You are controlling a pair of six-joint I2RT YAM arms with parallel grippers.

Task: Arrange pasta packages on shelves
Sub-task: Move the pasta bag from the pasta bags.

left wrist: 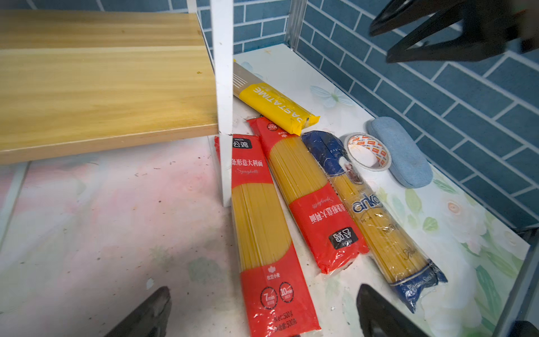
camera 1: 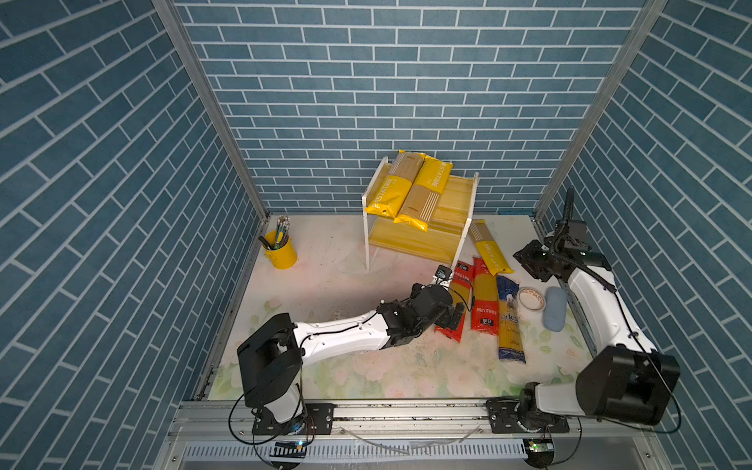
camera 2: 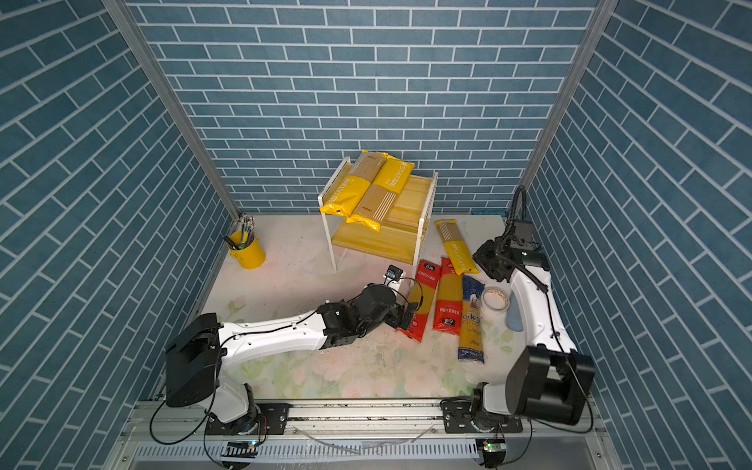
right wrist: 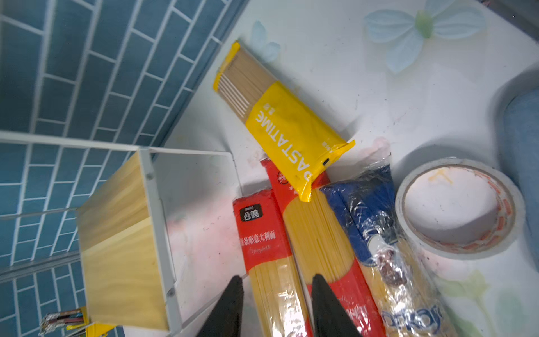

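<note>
Lying flat, red-end pkg (left wrist: 261, 224), long axis front-to-back

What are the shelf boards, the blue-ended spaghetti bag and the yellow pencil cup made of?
Shelf boards: wood or a wood-look laminate with a matte finish; pale grain streaks run along them.
Blue-ended spaghetti bag: thin clear plastic film, glossy and crinkly; it glints and the noodles show through.
Yellow pencil cup: smooth and evenly coloured, with a slight sheen. It could be painted metal or plastic; I cannot tell which.

Bright even light, soft shadows, glare on the blue-ended bag (right wrist: 379, 248) (wrist-view edges blur).
</note>
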